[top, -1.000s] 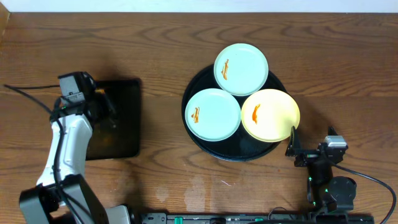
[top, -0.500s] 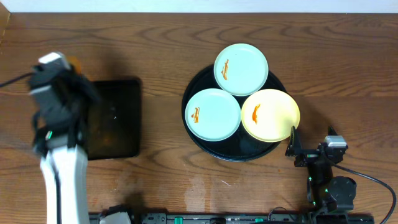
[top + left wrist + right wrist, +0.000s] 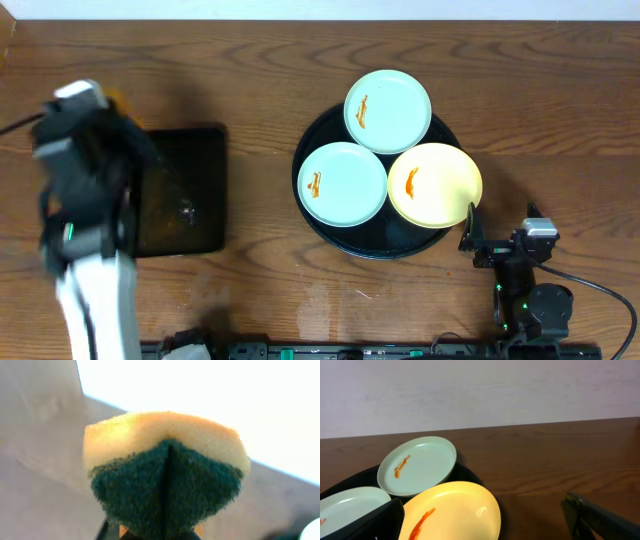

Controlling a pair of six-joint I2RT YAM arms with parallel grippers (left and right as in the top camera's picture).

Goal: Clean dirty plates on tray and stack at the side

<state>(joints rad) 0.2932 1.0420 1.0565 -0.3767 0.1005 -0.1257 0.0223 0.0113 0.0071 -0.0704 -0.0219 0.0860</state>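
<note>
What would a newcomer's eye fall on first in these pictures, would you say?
Three small plates, two pale blue and one pale yellow, each streaked orange, crowd the round black tray right of centre on the table. In the left wrist view, a folded yellow-and-green sponge fills the frame.

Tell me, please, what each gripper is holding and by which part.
The left gripper is shut on the sponge, pinching its folded middle at the green scouring side. The right gripper is open and holds nothing.

I see no words, numbers, labels or signs to read anywhere here, not on the small round plates (image 3: 388,110) or the big shiny black round tray (image 3: 358,241).
</note>
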